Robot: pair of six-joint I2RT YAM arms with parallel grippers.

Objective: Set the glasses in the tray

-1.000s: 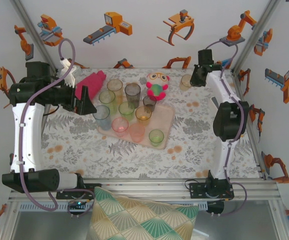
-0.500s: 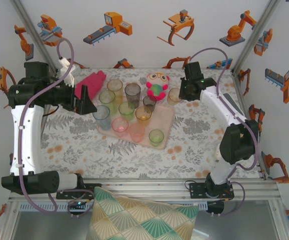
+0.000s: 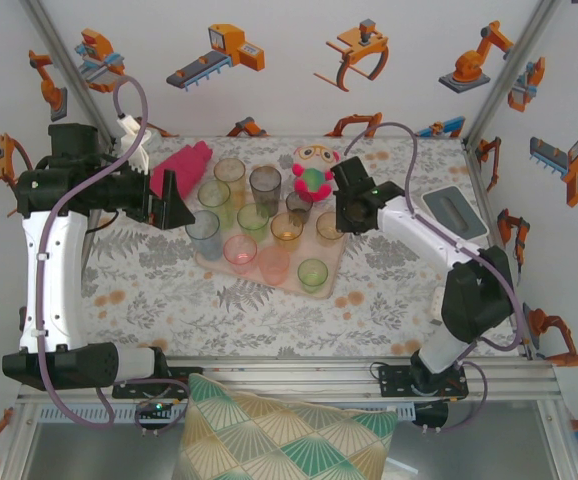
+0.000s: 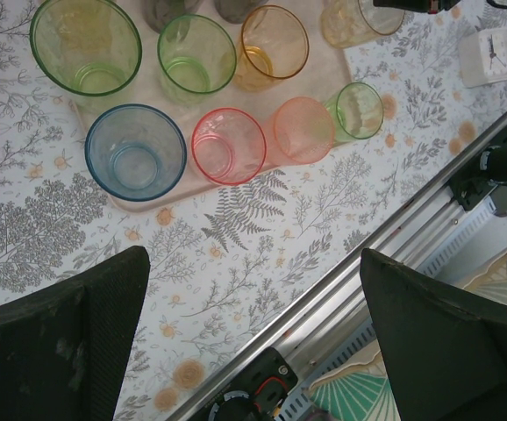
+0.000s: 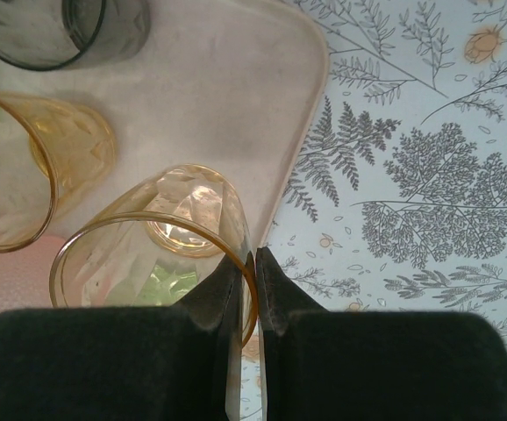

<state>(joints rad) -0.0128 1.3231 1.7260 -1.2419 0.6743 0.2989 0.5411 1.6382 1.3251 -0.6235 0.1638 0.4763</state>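
My right end effector (image 5: 246, 263), gripping the amber glass (image 5: 170, 215) by its rim, is arriving over the tray (image 5: 223, 96) from the counter (image 5: 429, 175)'s far-right corner.

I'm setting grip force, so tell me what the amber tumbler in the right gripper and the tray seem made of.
The amber tumbler: glossy, see-through tinted plastic or glass, I cannot tell which; the tray shows through its wall and the base is faceted. The tray: matte beige-pink, probably plastic; no sheen, faint scuffs, low rounded rim.
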